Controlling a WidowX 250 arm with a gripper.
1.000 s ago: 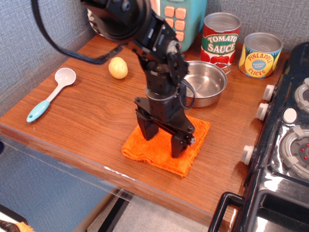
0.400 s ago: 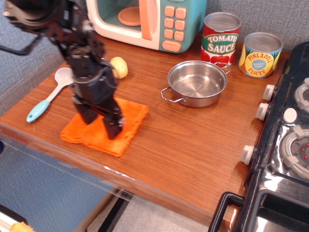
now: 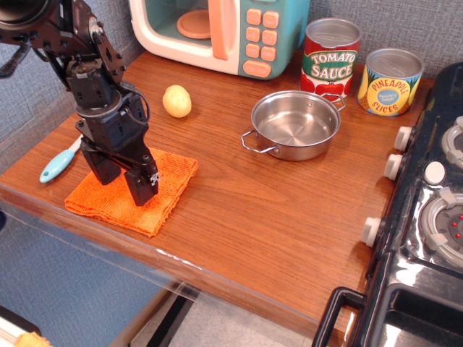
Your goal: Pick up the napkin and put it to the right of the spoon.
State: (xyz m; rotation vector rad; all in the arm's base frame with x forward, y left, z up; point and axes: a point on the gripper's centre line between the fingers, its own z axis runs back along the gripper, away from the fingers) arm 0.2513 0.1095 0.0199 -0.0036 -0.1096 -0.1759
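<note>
The orange napkin (image 3: 168, 176) lies flat near the front left of the wooden counter. My gripper (image 3: 121, 185) stands over its middle, pointing down. The jaws are apart, and the two fingertips are at or just above the cloth. I cannot tell if they touch it. The spoon's light blue handle (image 3: 56, 167) shows just left of the napkin. Its white bowl is hidden behind my arm. The napkin's left edge lies close to the handle, to its right.
A yellow potato (image 3: 176, 100) lies behind the napkin. A steel pot (image 3: 296, 124) stands mid-counter, with a tomato sauce can (image 3: 330, 58) and a pineapple can (image 3: 389, 82) behind it. A toy microwave (image 3: 217, 32) is at the back. A stove (image 3: 434, 217) borders the right.
The napkin and my gripper have moved from the counter's middle front to the left, ending beside the spoon. My arm now covers the spoon's bowl.
</note>
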